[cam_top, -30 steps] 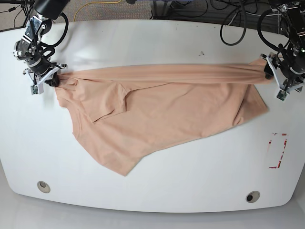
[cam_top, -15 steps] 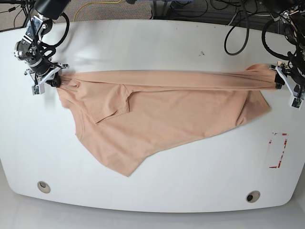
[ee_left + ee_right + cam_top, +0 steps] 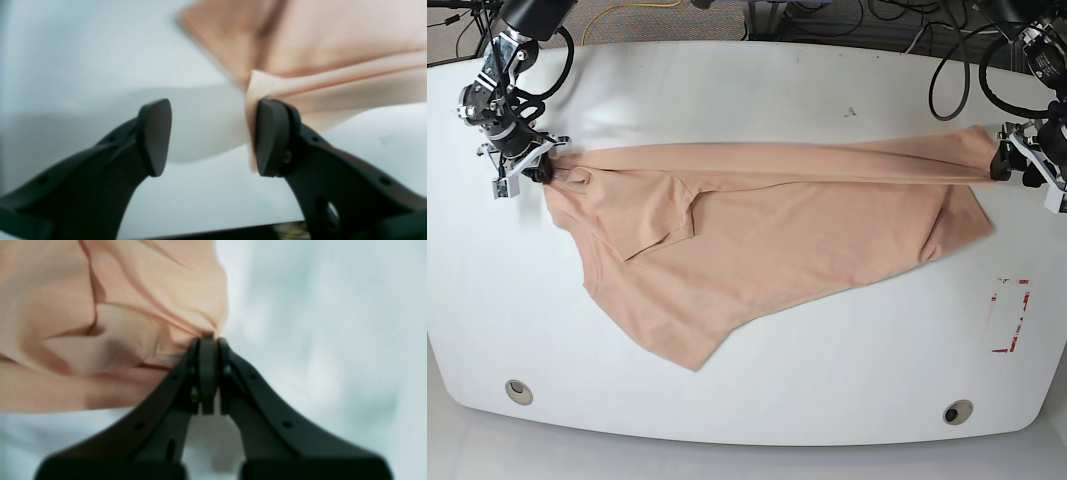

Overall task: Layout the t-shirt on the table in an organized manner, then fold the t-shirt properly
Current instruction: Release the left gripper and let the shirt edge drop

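Note:
The peach t-shirt [image 3: 767,240] lies spread on the white table [image 3: 757,90], its top edge pulled into a long band between both grippers. My right gripper [image 3: 539,172] at the far left is shut on one bunched end [image 3: 116,306], the pads [image 3: 208,343] pinching the fabric. At the far right my left gripper [image 3: 1005,165] has its jaws wide apart [image 3: 210,133]. The other end of the shirt [image 3: 333,50] rests against one fingertip [image 3: 267,136], and nothing is between the pads. The lower body of the shirt hangs diagonally toward the front left.
A red dashed rectangle mark [image 3: 1010,316] is near the right edge. Two round grommet holes [image 3: 519,391] [image 3: 957,412] sit near the front edge. Black cables [image 3: 947,60] loop behind the table at the back right. A small dark speck [image 3: 850,111] lies at the back.
The arm at the right of the base view has moved outward to the right, and the right end of the shirt's top edge has loosened and spread out. The gripper at the left has stayed shut on its end.

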### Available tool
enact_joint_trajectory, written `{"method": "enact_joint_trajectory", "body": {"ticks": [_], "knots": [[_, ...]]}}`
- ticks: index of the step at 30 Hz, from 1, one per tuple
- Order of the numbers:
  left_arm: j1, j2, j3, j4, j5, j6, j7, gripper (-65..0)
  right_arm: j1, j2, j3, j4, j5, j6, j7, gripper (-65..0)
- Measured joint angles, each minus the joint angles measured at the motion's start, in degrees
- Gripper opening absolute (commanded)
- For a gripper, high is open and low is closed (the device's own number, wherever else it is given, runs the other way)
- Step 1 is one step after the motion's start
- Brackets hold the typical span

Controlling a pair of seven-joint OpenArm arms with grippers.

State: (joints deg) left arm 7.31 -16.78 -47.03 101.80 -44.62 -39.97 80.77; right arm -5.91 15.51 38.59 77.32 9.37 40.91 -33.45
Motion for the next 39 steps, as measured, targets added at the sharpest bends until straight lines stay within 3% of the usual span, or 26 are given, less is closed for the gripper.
{"method": "enact_joint_trajectory", "body": {"ticks": [7, 16, 18, 27, 35, 39], "knots": [[0.09, -1.53, -5.29, -10.88, -9.33, 0.04, 0.55, -29.7, -0.02, 0.02, 0.07, 0.00, -0.04, -0.35, 0.02, -64.8], [2.14, -7.93, -1.88, -15.82, -24.98, 0.04, -0.39, -29.7, 0.02, 0.02, 0.17, 0.04, -0.13, -0.42, -0.35, -64.8], [2.43, -8.72, -2.23, -16.81, -25.59, 0.07, 0.00, -29.7, 0.15, 0.07, 0.20, 0.15, -0.02, -0.39, -1.09, -64.8], [-4.96, -8.92, -5.09, -27.36, -21.38, -0.17, 0.26, -29.6, 0.35, -0.76, 0.37, 0.28, -0.11, -0.72, -1.14, -64.8], [-14.43, -8.41, -5.44, -35.43, -11.06, 0.13, -3.52, -29.4, 0.44, -1.11, 0.37, 0.33, -0.15, -0.85, -1.16, -64.8], [-18.84, -7.58, -4.20, -37.11, -6.32, 3.48, -7.13, -29.4, 0.46, -1.57, 0.48, 0.37, -0.13, -0.90, -1.05, -64.8]]}}
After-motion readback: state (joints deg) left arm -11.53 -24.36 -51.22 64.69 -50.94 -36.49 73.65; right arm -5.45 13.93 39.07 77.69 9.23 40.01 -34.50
